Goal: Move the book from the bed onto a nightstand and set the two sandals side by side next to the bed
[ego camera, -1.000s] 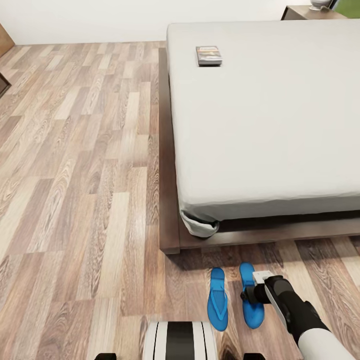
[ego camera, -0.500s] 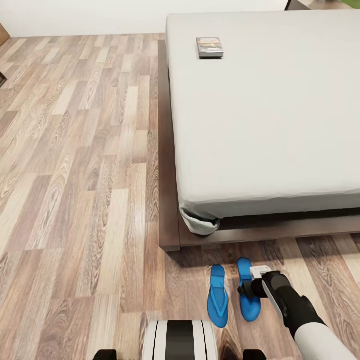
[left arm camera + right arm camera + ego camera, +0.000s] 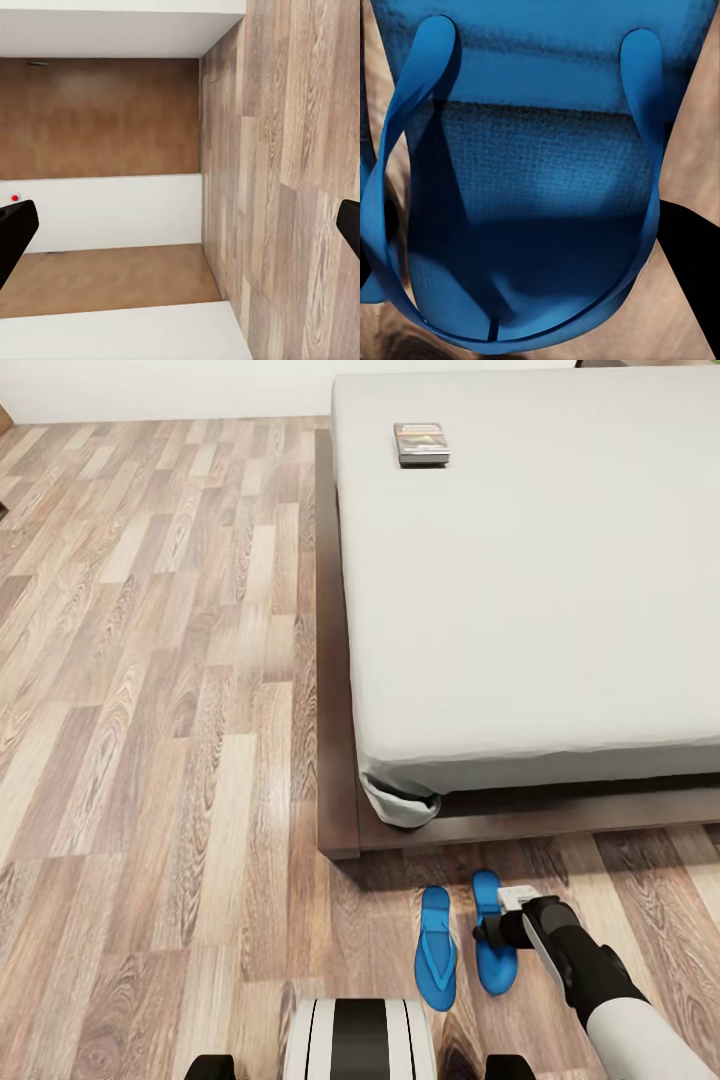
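Head view, left to right: wide wood-plank floor [image 3: 150, 690] open from the far white wall down to the near edge; then the dark frame of the bed [image 3: 336, 660], its near-left corner just beyond the sandals. On the floor just off that corner, left sandal [image 3: 436, 948] and right sandal [image 3: 493, 930], parallel, close but apart, heels toward the frame. Pale mattress [image 3: 540, 580] reaching to the right edge, with the book [image 3: 421, 443] flat near its far-left corner. Right arm reaching in from the lower right, forearm angled toward the frame, right gripper [image 3: 492, 933] down at the right sandal, open with a finger on each side. Right wrist view: blue sole and straps [image 3: 532, 187] up close, dark fingertip [image 3: 690, 262] beside. Left wrist view: left gripper [image 3: 180, 232] spread wide, fingertips [image 3: 15, 232] at opposite edges, facing floor and panelled wall [image 3: 97, 120].
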Robot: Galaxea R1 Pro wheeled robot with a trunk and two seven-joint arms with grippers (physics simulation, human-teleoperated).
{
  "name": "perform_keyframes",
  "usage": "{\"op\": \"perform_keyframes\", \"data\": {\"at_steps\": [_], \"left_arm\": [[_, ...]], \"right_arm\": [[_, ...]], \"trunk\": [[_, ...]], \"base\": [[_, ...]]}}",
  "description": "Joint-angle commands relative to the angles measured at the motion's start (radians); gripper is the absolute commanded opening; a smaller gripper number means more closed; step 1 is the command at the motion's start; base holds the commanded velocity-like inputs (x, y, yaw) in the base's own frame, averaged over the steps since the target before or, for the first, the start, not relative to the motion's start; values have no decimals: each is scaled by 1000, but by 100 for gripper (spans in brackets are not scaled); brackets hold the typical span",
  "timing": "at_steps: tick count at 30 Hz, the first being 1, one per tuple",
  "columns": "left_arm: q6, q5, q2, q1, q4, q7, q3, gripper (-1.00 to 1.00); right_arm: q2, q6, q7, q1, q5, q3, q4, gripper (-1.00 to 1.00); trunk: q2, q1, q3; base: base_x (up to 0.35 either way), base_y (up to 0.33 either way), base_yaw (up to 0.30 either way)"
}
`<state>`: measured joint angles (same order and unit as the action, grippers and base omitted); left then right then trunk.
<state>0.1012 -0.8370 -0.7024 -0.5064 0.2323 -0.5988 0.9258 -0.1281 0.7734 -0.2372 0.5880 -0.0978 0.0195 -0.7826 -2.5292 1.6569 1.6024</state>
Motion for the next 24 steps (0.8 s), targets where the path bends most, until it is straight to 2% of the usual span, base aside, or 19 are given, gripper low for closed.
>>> {"op": "perform_keyframes", "data": {"at_steps": [1, 5, 12, 16, 24], "left_arm": [[8, -7, 0, -1, -2, -3, 8, 100], [8, -7, 0, -1, -2, -5, 8, 100], [7, -7, 0, -1, -2, -6, 8, 100], [7, -7, 0, -1, -2, -9, 8, 100], [6, -7, 0, -1, -2, -13, 8, 100]], "right_arm": [[-1, 3, -9, 1, -9, 2, -1, -100], [-2, 2, -12, 2, -10, 2, -1, -100], [-2, 3, -13, 2, -12, 3, -1, -100], [-2, 4, -13, 3, -14, 3, -1, -100], [-5, 8, -14, 8, -16, 4, -1, -100]], "trunk": [[0, 0, 1], [-1, 1, 12], [-1, 1, 12], [-2, 3, 28], [-2, 3, 28]], "base": [[0, 0, 0], [0, 0, 0], [0, 0, 0], [0, 0, 0], [0, 0, 0]]}}
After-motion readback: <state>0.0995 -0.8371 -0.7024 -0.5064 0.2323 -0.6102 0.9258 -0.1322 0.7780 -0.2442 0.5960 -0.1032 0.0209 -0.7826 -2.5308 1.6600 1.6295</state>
